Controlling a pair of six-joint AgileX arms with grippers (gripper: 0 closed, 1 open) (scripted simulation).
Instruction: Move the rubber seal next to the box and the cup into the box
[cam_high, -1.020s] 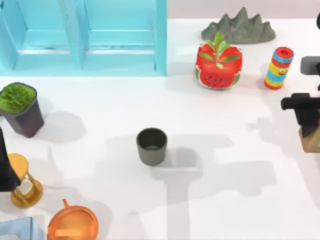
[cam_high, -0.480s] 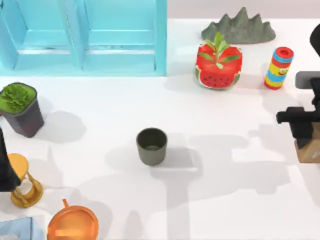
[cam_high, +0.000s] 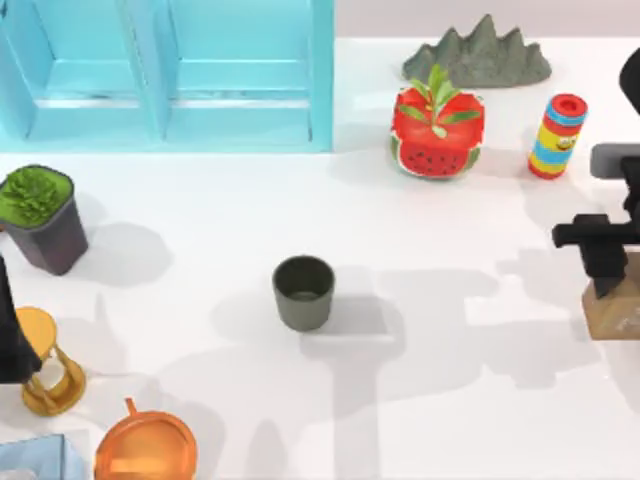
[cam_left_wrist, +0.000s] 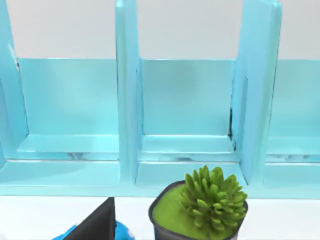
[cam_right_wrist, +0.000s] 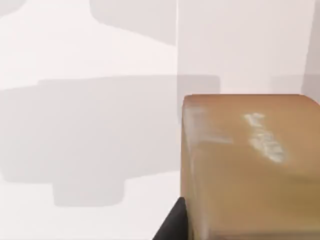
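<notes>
The right gripper (cam_high: 603, 285) sits over the rubber seal (cam_high: 612, 312) at the table's right edge; whether it grips cannot be told. The cup (cam_high: 303, 292) stands mid-table, well apart from the box (cam_high: 165, 75).

No readable text, labels, brands or nos. anywhere. Rubber seal (cam_right_wrist: 250, 165) at table's right edge has faint whitish marks on one face, but no letters made out. Striped toy tube (cam_high: 557, 137) near the far right corner has a small face-like motif, no wording. Watermelon pot (cam_high: 437, 135) shows seed dots only.
</notes>
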